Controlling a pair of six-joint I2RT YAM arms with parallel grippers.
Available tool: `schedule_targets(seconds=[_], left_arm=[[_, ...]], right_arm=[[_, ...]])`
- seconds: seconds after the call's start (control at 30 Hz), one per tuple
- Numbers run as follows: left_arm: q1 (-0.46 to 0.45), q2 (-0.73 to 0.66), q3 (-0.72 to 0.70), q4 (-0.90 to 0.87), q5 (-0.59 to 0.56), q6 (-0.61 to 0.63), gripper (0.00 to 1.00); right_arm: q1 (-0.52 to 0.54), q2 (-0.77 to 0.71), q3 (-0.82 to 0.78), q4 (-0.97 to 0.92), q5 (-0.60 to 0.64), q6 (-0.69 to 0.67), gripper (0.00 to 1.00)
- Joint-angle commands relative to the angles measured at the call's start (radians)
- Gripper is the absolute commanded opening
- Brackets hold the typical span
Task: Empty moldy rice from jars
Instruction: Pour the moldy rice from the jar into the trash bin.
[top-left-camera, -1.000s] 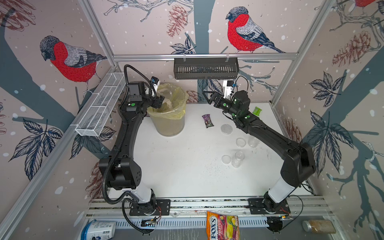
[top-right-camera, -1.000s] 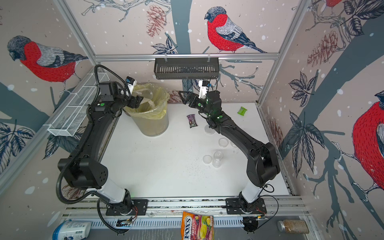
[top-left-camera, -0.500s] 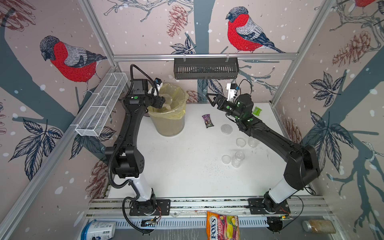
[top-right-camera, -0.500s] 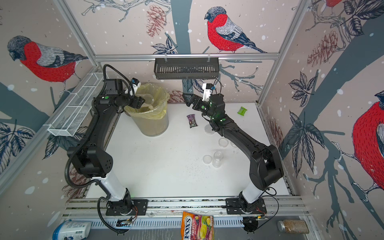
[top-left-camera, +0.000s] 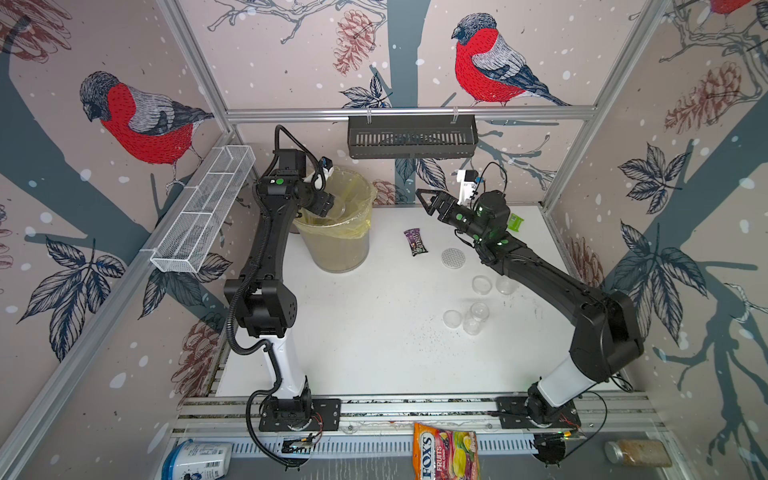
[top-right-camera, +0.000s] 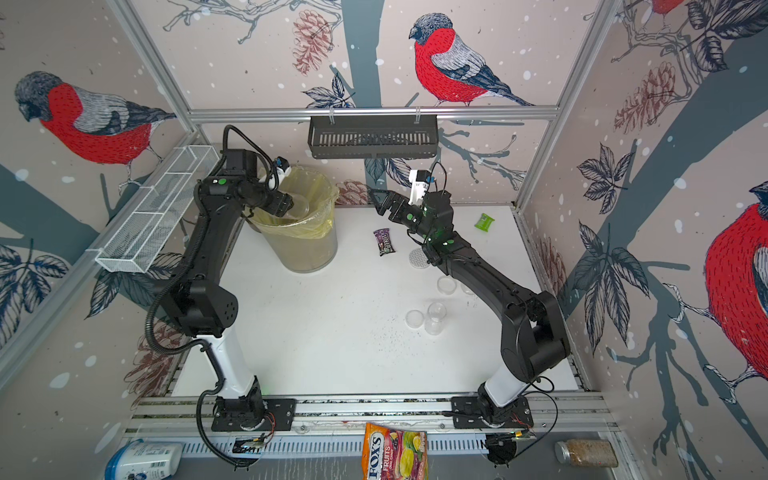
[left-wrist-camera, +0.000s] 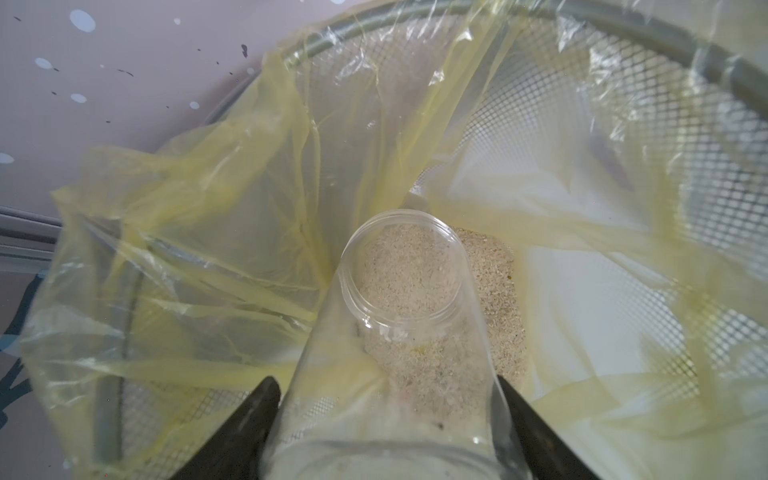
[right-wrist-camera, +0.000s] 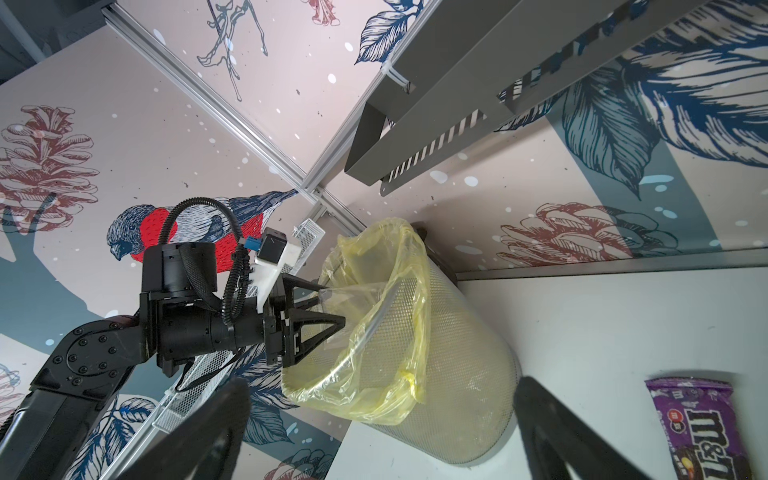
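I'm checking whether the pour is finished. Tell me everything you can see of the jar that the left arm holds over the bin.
The jar is a clear, lidless, plastic-looking cylinder with a threaded neck around its open round mouth. The left end effector clamps its body between two black fingers. It is tipped mouth-down into the yellow-lined mesh bin, above a pile of pale rice. Grains show through its wall; whether the jar itself holds any, I cannot tell.

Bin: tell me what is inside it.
A yellow liner, a clear jar tipped mouth-down in the left jaws, and pale rice piled at the bottom. The jar and liner folds cover part of the pile; whether the jar is empty cannot be told.
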Motion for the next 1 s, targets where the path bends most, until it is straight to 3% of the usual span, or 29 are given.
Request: schedule_targets(seconds=[0.0,0.33,0.57,0.97], left_arm=[[-0.013,0.018,0.019,-0.052,-0.038,0.028,0.36],[-0.038,0.041,0.032,-0.064,-0.092,0.043,0.35],[-0.035,0.085,0.072,-0.087,-0.052,0.038,0.33],[-0.016,0.046,0.014,-0.049,-0.071,0.043,0.32]], right_arm=[[0.001,-0.008,-0.007,0.046,-0.009,0.01,1.0],[0.001,-0.024,-0.013,0.03,-0.001,0.002,1.0],[-0.002,-0.035,-0.023,0.022,0.009,-0.006,1.0],[-0.003,-0.004,0.001,0.02,-0.013,0.002,1.0]])
